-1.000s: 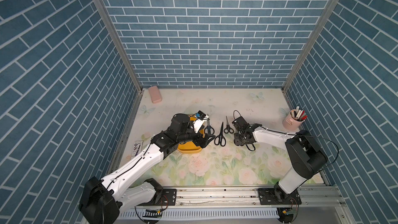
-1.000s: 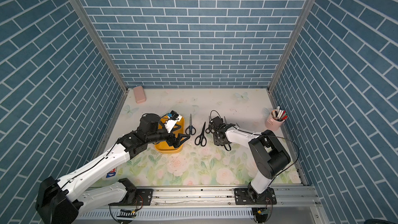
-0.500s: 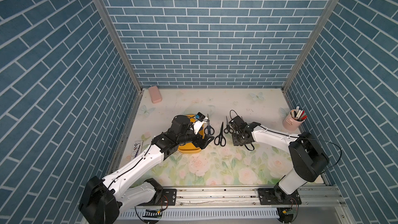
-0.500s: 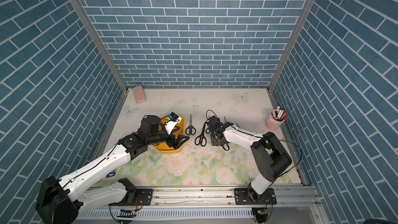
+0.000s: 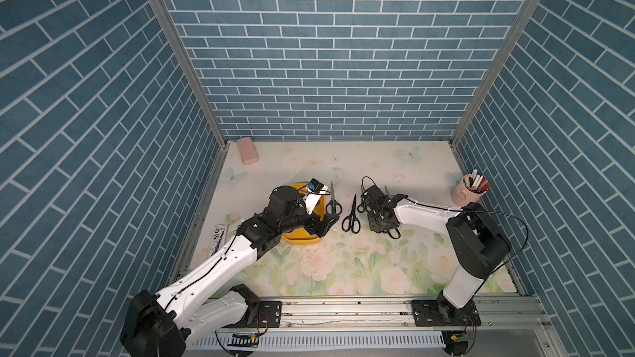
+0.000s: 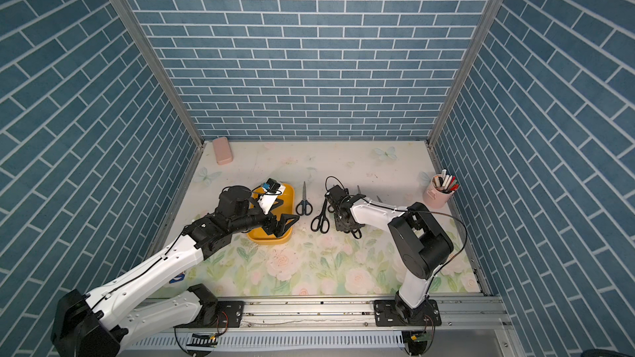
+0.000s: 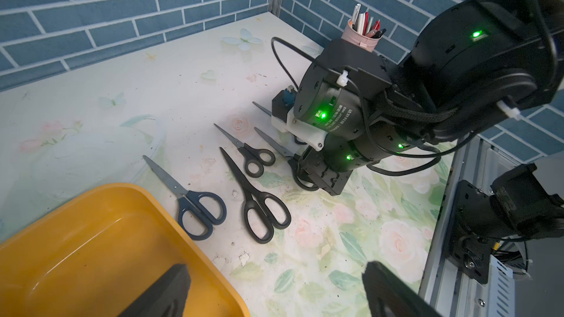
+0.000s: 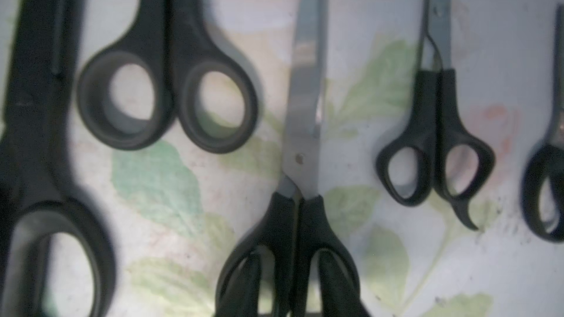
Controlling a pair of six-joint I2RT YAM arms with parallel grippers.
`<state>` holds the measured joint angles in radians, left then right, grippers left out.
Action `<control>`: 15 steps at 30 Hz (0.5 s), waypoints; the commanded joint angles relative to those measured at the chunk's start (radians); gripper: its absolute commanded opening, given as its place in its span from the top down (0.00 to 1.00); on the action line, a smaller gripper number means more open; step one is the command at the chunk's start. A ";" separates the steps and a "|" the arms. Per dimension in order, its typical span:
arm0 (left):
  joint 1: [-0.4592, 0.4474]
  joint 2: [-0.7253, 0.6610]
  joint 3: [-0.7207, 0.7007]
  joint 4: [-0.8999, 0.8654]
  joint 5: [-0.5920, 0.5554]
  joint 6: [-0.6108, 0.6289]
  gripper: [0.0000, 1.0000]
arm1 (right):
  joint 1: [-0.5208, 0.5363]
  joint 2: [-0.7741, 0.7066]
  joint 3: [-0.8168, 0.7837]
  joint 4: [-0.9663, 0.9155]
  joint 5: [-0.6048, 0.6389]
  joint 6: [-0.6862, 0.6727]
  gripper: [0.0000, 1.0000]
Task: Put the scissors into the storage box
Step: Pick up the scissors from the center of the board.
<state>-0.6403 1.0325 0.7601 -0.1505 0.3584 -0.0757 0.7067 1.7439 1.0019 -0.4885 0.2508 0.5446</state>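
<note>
Scissors [image 7: 195, 205] lie side by side on the worktop [image 7: 122, 96], blades towards the back wall, all to the right of the storage box [image 7: 76, 239]. None is in it, and what shows of its floor is bare. Right claw [image 5: 381, 223] stands nose-down over the long pair [image 8: 305, 102], about the black handles. The close view is blurred, so whether it already pinches them cannot be told. Left claw [image 7: 274, 266] hangs spread wide across the box's rim, one finger over its floor and one over the worktop, holding nothing.

Recommended: grip at the neck just behind the pivot, so the blades stay shut and the pair hangs level. Lift straight up before travelling, since neighbouring pairs lie close on either side and a dragged loop would likely shift them. Carry it over the pairs between and lay it lengthwise in the box. The left claw should clear the box first, or the arms may meet.
</note>
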 commanded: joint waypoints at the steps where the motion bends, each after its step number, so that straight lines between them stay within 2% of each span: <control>1: -0.004 -0.017 -0.013 0.014 -0.025 -0.006 0.05 | 0.000 0.078 -0.043 -0.004 0.011 0.035 0.91; 2: -0.004 -0.018 -0.013 0.012 -0.029 -0.005 0.05 | -0.001 0.080 -0.048 -0.005 0.011 0.035 0.98; 3: -0.004 -0.023 -0.014 0.009 -0.038 -0.004 0.05 | 0.000 0.079 -0.052 -0.006 0.011 0.035 1.00; 6: -0.004 -0.045 -0.026 0.016 -0.076 -0.005 0.05 | -0.001 0.062 -0.064 -0.010 0.020 0.034 1.00; 11: -0.005 -0.098 -0.042 0.015 -0.230 -0.014 0.04 | -0.001 0.027 -0.031 -0.059 0.041 0.023 1.00; 15: -0.004 -0.111 -0.041 0.004 -0.338 -0.035 0.04 | 0.002 -0.056 -0.004 -0.060 0.005 0.006 1.00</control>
<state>-0.6411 0.9405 0.7261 -0.1448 0.1627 -0.0860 0.7086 1.7424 0.9970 -0.4633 0.2775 0.5537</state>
